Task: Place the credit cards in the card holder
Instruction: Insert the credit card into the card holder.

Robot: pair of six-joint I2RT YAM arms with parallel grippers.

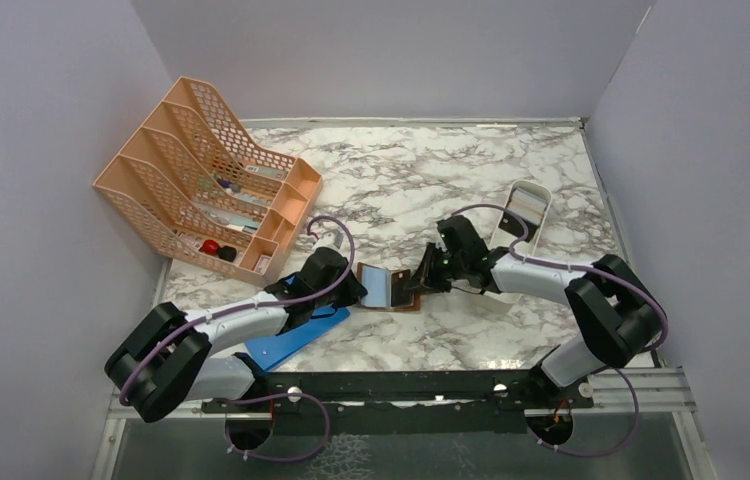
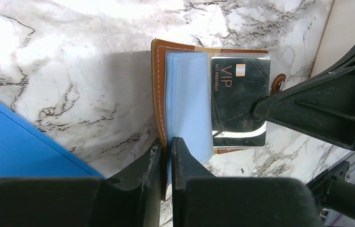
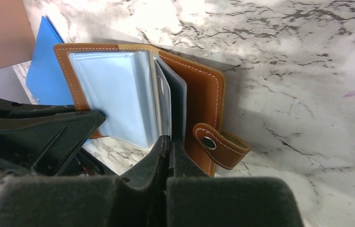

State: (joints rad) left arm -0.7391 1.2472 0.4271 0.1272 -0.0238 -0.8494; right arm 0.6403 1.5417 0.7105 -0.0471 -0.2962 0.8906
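Apparently not close to done: holding the brown leather card holder (image 1: 389, 288) open toward the middle of the desk's (image 1: 431, 180) near edge, with left fingers (image 2: 142, 165) clamped on its cover edge beside the sleeved light blue card (image 2: 187, 109) and right fingers (image 3: 154, 161) pinched on the black VIP card (image 2: 238, 104); cards in the white tray still left to put in.

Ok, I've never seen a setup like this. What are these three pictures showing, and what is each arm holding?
Two robot arms with two-finger grippers work at a marble table. The wide picture looks down from above; the other two come from cameras on each wrist. An orange mesh rack, a white tray and a blue board lie there. The brown card holder lies open between the arms. The left gripper pinches its edge; the right gripper pinches the dark card at its sleeves.
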